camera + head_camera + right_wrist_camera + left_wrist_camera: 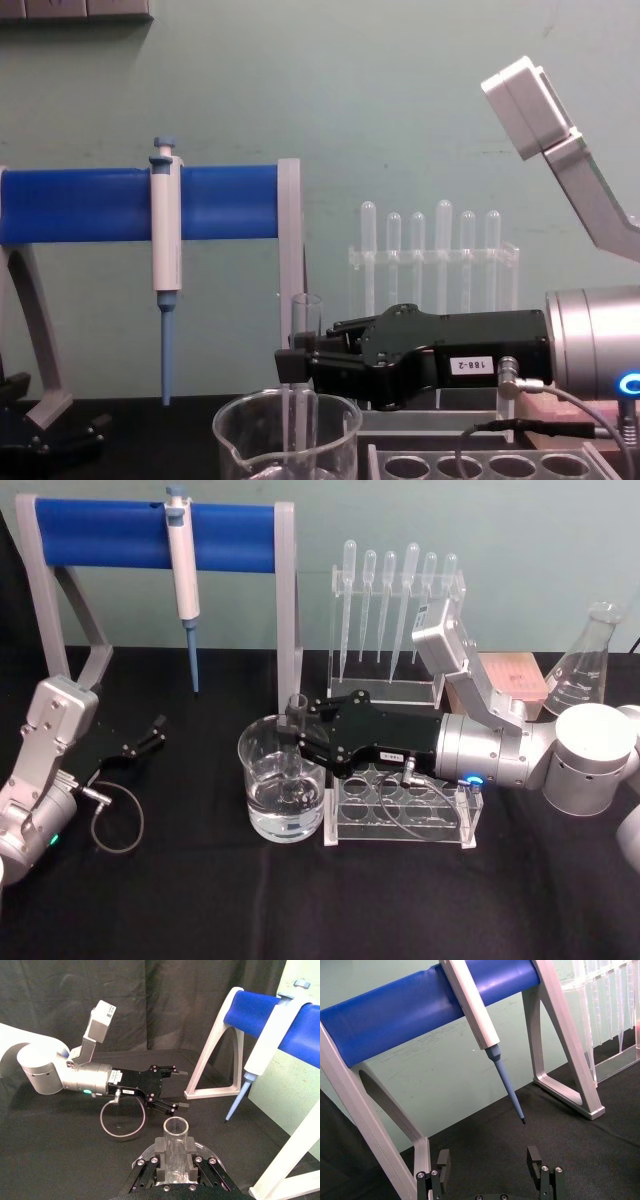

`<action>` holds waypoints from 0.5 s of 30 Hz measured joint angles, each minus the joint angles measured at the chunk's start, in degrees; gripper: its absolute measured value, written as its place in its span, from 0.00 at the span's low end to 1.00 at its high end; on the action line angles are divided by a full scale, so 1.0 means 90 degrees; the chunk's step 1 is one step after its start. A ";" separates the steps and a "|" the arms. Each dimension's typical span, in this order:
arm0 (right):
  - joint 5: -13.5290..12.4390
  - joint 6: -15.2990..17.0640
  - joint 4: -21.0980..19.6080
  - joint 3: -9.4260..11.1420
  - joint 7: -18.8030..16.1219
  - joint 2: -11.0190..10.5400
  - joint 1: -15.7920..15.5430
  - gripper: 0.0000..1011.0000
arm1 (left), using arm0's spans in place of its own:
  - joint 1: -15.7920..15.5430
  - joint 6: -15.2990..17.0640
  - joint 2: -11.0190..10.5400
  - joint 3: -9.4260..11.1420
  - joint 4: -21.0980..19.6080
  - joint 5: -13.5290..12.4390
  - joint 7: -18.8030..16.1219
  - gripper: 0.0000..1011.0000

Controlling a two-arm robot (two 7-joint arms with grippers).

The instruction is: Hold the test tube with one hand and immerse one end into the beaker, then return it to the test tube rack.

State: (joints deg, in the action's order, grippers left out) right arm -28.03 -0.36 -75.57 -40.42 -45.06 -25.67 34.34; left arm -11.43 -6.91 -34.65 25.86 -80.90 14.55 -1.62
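Dipping the test tube in the beaker

Right gripper point(296, 732) pinches the test tube point(296, 708) upright, its lower end inside the beaker point(256, 790), seemingly reaching the water. The dip looks in hand; next, lift straight above the beaker's rim, then cross to the test tube rack point(400, 825) just beside the beaker. Left gripper point(150, 735) rests well apart from the beaker, jaws spread.
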 joint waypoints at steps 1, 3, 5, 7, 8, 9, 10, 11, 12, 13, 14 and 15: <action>0.0000 0.0000 0.0000 0.0000 0.0000 0.0000 0.0000 0.24 | 0.0000 0.0000 0.0000 0.0000 0.0000 0.0000 0.0000 0.99; 0.0000 0.0000 0.0000 0.0000 0.0000 0.0000 0.0000 0.24 | 0.0000 0.0000 0.0000 0.0000 0.0000 0.0000 0.0000 0.99; 0.0000 0.0000 0.0000 0.0000 0.0000 0.0000 0.0000 0.24 | 0.0000 0.0000 0.0000 0.0000 0.0000 0.0000 0.0000 0.99; 0.0000 0.0000 0.0000 0.0000 0.0000 0.0000 0.0000 0.24 | 0.0000 0.0000 0.0000 0.0000 0.0000 0.0000 0.0000 0.99; 0.0000 0.0000 0.0000 0.0000 0.0000 0.0000 0.0000 0.24 | 0.0000 0.0000 0.0000 0.0000 0.0000 0.0000 0.0000 0.99; 0.0000 0.0000 0.0000 0.0000 0.0000 0.0000 0.0000 0.24 | 0.0000 0.0000 0.0000 0.0000 0.0000 0.0000 0.0000 0.99; 0.0000 0.0000 0.0000 0.0000 0.0000 0.0000 0.0000 0.24 | 0.0000 0.0000 0.0000 0.0000 0.0000 0.0000 0.0000 0.99; 0.0000 0.0000 0.0000 0.0000 0.0000 0.0000 0.0000 0.24 | 0.0000 0.0000 0.0000 0.0000 0.0000 0.0000 0.0000 0.99; 0.0000 0.0000 0.0000 0.0000 0.0000 0.0000 0.0000 0.24 | 0.0000 0.0000 0.0000 0.0000 0.0000 0.0000 0.0000 0.99; 0.0000 0.0000 0.0000 0.0000 0.0000 0.0000 0.0000 0.24 | 0.0000 0.0000 0.0000 0.0000 0.0000 0.0000 0.0000 0.99; 0.0000 0.0000 0.0000 0.0000 0.0000 0.0000 0.0000 0.24 | 0.0000 0.0000 0.0000 0.0000 0.0000 0.0000 0.0000 0.99; 0.0000 0.0000 0.0000 0.0000 0.0000 0.0000 0.0000 0.24 | 0.0000 0.0000 0.0000 0.0000 0.0000 0.0000 0.0000 0.99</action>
State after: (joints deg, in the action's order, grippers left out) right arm -28.03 -0.36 -75.57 -40.42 -45.06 -25.67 34.34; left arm -11.43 -6.90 -34.65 25.86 -80.90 14.55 -1.62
